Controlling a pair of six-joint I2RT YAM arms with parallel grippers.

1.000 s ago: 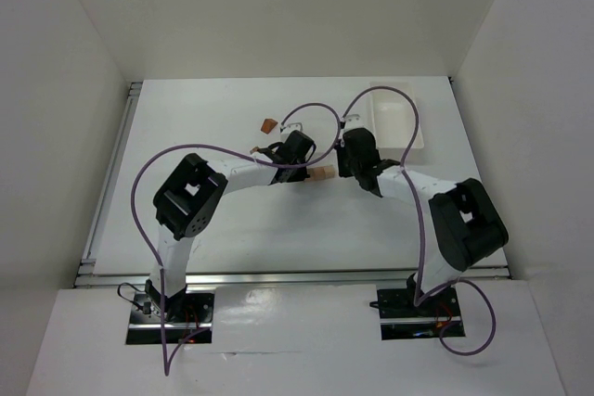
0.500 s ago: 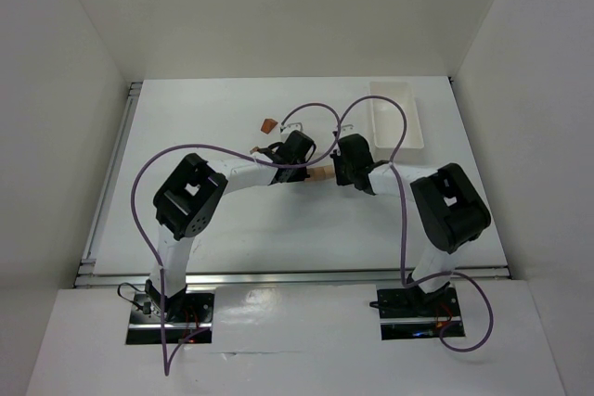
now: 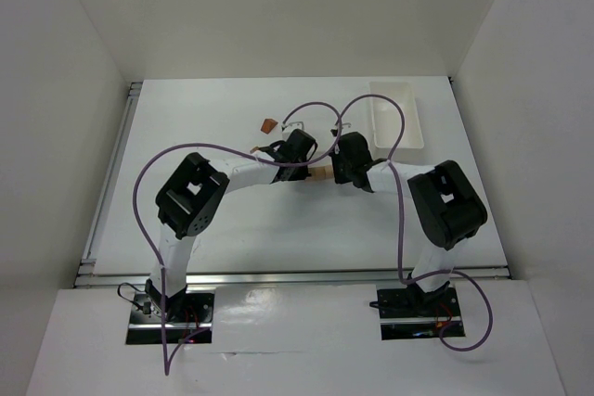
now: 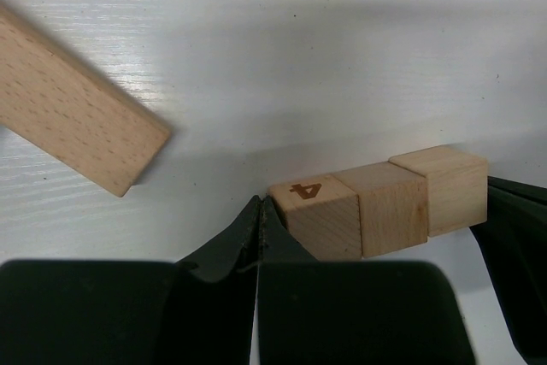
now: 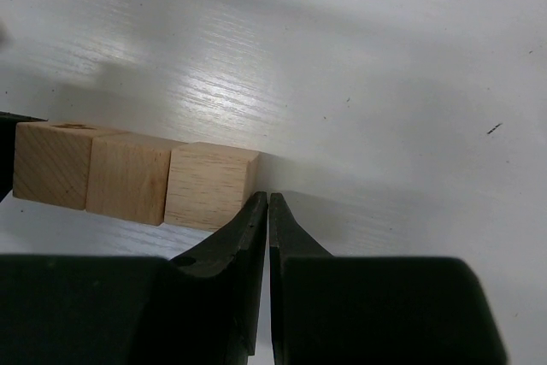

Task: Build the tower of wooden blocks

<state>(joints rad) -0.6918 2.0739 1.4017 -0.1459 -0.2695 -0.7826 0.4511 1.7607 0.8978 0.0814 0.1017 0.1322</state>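
Note:
Three light-tan wooden cubes point(image 3: 321, 174) lie side by side in a row on the table, not stacked. My left gripper point(image 4: 261, 203) is shut with nothing in it, and its tip touches the end cube marked "4" point(image 4: 320, 215). My right gripper point(image 5: 267, 198) is shut and holds nothing; its tip presses the opposite end cube point(image 5: 209, 184). The row sits squeezed between the two tips. A flat tan plank point(image 4: 73, 113) lies loose beyond the row in the left wrist view. A reddish-brown block point(image 3: 267, 124) rests farther back on the table.
A white rectangular tray point(image 3: 397, 118) stands at the back right. Purple cables loop over both arms above the middle of the table. White walls close in the left, right and far sides.
My right arm has lowered its shut tip against the right end of the cube row. The left arm and the cubes have stayed put.

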